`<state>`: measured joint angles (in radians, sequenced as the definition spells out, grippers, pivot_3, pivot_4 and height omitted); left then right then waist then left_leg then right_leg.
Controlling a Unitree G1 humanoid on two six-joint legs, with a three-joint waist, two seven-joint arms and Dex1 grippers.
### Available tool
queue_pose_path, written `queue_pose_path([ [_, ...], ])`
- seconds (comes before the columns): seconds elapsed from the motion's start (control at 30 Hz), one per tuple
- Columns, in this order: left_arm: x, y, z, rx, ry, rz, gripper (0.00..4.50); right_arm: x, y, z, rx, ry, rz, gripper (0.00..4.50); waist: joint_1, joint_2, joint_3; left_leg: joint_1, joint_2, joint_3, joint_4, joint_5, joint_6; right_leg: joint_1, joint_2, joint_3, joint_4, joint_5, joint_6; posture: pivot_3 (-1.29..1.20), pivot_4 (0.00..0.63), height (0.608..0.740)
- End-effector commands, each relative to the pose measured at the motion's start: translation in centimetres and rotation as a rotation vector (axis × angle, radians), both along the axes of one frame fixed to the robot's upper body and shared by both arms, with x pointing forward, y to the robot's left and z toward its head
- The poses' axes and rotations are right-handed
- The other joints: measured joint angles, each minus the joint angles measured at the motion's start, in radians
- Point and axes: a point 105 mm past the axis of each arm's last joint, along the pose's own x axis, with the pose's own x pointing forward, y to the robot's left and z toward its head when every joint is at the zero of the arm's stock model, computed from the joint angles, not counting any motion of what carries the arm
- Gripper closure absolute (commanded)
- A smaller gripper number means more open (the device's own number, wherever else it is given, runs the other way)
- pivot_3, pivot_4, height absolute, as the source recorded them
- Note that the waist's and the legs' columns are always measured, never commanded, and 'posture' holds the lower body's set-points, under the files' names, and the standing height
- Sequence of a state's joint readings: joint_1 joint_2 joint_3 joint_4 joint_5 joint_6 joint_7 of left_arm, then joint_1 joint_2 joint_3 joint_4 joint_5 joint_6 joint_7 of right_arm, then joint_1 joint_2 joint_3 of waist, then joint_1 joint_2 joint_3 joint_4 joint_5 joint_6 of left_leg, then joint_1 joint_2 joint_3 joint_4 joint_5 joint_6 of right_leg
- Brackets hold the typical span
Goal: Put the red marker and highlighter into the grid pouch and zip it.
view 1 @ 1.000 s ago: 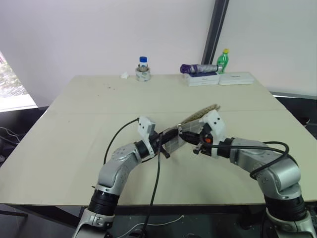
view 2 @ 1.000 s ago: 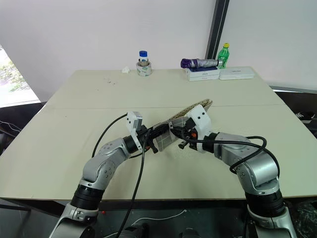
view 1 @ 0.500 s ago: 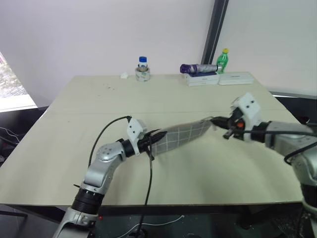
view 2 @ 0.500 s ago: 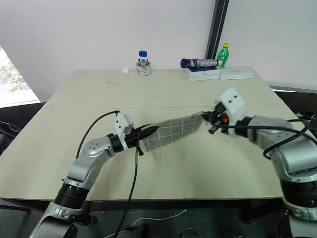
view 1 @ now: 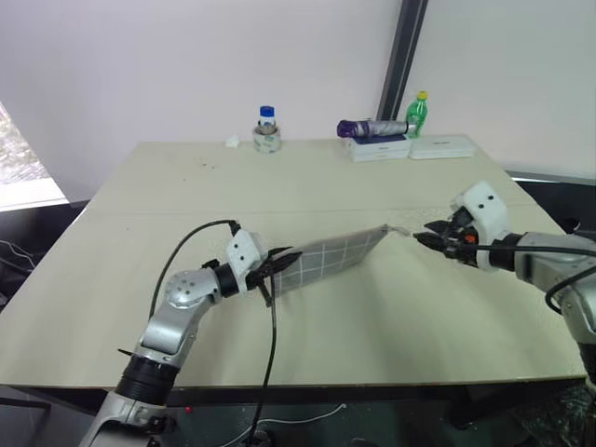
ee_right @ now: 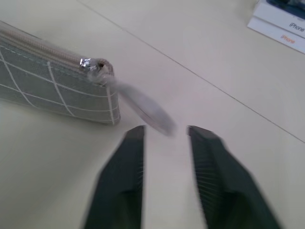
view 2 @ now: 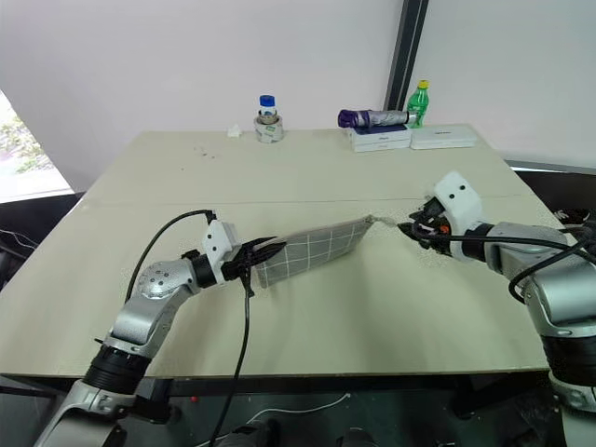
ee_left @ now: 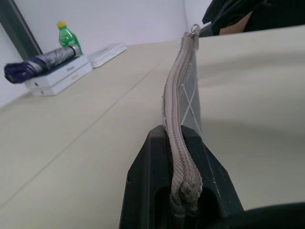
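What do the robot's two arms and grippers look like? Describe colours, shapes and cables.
Both arms have silver-grey rounded segments with black joints. Each wrist carries a white angular block. The left gripper and right gripper have two black tapered fingers. Loose black cables run along each arm.

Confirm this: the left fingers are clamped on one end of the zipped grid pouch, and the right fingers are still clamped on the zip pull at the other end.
Wrong about the right side. The left fingers do clamp one end of the zipped pouch, but the right wrist view shows the right fingers apart, with the zip pull hanging free just ahead of them, not gripped.
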<state>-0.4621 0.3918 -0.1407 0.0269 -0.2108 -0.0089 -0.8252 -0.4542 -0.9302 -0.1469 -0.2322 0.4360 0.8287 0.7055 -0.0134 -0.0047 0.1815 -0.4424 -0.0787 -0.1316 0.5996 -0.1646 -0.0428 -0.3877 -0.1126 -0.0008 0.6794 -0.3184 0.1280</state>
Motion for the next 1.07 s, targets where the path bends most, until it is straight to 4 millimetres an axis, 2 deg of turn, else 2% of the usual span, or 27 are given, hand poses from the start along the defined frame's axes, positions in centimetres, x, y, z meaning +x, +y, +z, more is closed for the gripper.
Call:
queue_pose_path([
  [0.03,-0.6,-0.2,0.0,0.067,-0.073,-0.013,4.5,-0.3,0.3,0.9,-0.046,-0.055,0.019,1.1,-0.001,0.0,0.0,0.0,0.0,0.0,0.0,0.0,0.0,0.0,0.0,0.0,0.0,0.0,0.0,0.0,0.15,0.736],
  [0.1,-0.9,-0.2,-0.4,0.088,-0.072,-0.025,4.5,-0.3,0.3,0.7,-0.055,-0.056,0.02,0.09,0.0,0.0,0.0,0.0,0.0,0.0,0.0,0.0,0.0,0.0,0.0,0.0,0.0,0.0,0.0,0.0,0.15,0.736],
  [0.2,-1.3,0.1,-0.9,0.084,-0.022,-0.045,3.34,-0.6,0.4,0.7,-0.057,-0.059,0.035,0.02,-0.001,0.0,0.0,0.0,0.0,0.0,0.0,0.0,0.0,0.0,0.0,0.0,0.0,0.0,0.0,0.0,0.15,0.736],
  [0.37,-1.3,2.8,-0.6,0.046,0.06,0.043,0.89,-2.1,1.1,0.3,-0.061,-0.035,0.121,0.02,0.0,0.0,0.0,0.0,0.0,0.0,0.0,0.0,0.0,0.0,0.0,0.0,0.0,0.0,0.0,0.0,0.15,0.736],
  [0.47,-1.4,5.0,-0.8,-0.004,0.145,0.116,0.89,-2.3,0.8,0.2,-0.063,-0.03,0.116,0.02,-0.004,0.0,0.0,0.0,0.0,0.0,0.0,0.0,0.0,0.0,0.0,0.0,0.0,0.0,0.0,0.0,0.15,0.736],
  [0.6,-0.8,8.7,0.3,-0.107,0.199,0.29,0.89,-1.2,-1.0,0.2,-0.066,-0.077,0.021,0.02,-0.001,0.0,0.0,0.0,0.001,-0.001,0.0,0.0,0.0,0.0,0.0,0.0,0.0,0.0,0.0,0.0,0.15,0.736],
  [0.73,-0.2,11.8,1.0,-0.161,0.211,0.466,0.89,-0.7,-1.4,0.1,-0.014,-0.14,0.001,0.02,0.002,0.0,0.0,0.0,0.001,-0.001,0.0,0.0,0.0,0.0,0.0,0.0,0.0,0.0,0.0,0.0,0.15,0.736],
  [1.07,-2.1,15.9,-1.3,-0.124,0.267,0.619,0.89,-2.1,-1.2,-2.4,0.16,-0.042,0.093,0.02,0.001,0.0,0.0,0.0,0.001,0.0,-0.001,0.0,0.0,0.0,0.0,0.0,0.0,0.0,-0.001,0.0,0.15,0.736],
])
